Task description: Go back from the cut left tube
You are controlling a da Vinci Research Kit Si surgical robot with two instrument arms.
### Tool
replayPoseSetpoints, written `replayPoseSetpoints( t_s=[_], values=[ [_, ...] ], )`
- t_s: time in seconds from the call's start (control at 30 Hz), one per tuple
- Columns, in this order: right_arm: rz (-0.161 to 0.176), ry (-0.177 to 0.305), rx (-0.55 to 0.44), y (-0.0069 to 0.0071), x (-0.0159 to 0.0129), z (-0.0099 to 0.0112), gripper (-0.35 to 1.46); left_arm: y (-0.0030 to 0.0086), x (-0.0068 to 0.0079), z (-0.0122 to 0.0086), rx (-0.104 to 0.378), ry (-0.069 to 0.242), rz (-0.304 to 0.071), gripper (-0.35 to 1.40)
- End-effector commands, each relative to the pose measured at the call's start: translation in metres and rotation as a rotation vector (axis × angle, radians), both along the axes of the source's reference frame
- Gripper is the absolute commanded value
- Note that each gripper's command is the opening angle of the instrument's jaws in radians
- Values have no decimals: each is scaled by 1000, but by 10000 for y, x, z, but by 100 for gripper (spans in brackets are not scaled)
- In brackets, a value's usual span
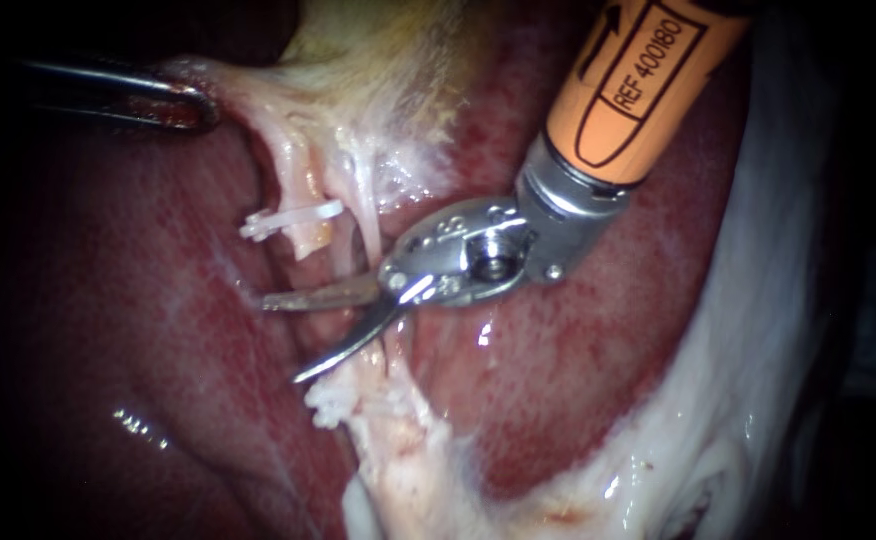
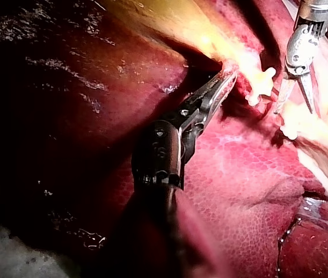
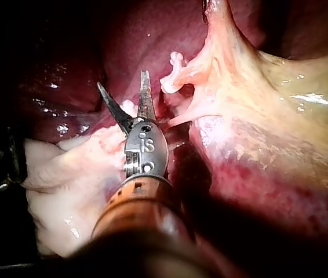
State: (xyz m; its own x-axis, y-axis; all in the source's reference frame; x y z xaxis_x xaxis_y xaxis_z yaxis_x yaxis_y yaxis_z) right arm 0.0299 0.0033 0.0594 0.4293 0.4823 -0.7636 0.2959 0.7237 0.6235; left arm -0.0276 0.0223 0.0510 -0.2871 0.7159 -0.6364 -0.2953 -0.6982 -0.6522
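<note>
Orange-sleeved with a steel wrist, my right instrument (image 1: 280,340) comes in from the upper right. Its two slim blades are spread wide in a V and grip nothing. Only dark red liver (image 1: 108,300) shows in the gap between them.

The cut left tube lies in two stumps, one on either side of these blades. The upper stump (image 1: 308,238) hangs just beyond the flatter blade, apart from it, and a white clip (image 1: 288,220) crosses it. The lower stump (image 1: 383,420) sits just under the tip of the other blade and carries a cluster of white clips (image 1: 330,405) at its end. I cannot tell whether that tip touches them.

A thin pale strand (image 1: 363,215) runs down past the blades' hinge, close beside it, to the pale tissue below.

In the right wrist view the open blades (image 3: 121,79) point ahead, with the clipped upper stump (image 3: 174,74) just beside the straighter one, not touching.

My left instrument (image 1: 198,105) lies well away from the blades, beyond the upper stump. Its jaws are closed on the pale edge of the yellowish gallbladder (image 1: 378,60), which stretches taut from them. The left wrist view shows this grip (image 2: 226,75), with the clip (image 2: 261,81) just ahead of its jaws and the spread blades (image 2: 295,110) beyond.
</note>
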Motion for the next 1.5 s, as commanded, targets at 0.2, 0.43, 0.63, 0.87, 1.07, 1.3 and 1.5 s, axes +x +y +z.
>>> replayPoseSetpoints(
  t_s=[0.2,0.43,0.63,0.87,1.07,1.3,1.5],
  values=[
    [228,-109,-104,-14,-71,-11,145,-1,0,3,-1,0,1,-35],
    [319,-214,-345,-13,-151,-19,145,-1,0,5,-2,0,1,-35],
    [313,-298,-374,4,-185,-26,145,-1,0,7,-3,0,1,-35],
    [300,-307,-357,8,-197,-27,145,-5,-7,13,-5,0,1,-35],
    [274,-285,-333,7,-198,-27,145,-17,-24,36,-9,-6,21,-35],
    [272,-283,-332,7,-198,-27,145,-30,-42,60,0,3,46,-35],
    [267,-278,-328,7,-197,-27,145,-30,-43,60,0,2,46,-35]
  ],
)
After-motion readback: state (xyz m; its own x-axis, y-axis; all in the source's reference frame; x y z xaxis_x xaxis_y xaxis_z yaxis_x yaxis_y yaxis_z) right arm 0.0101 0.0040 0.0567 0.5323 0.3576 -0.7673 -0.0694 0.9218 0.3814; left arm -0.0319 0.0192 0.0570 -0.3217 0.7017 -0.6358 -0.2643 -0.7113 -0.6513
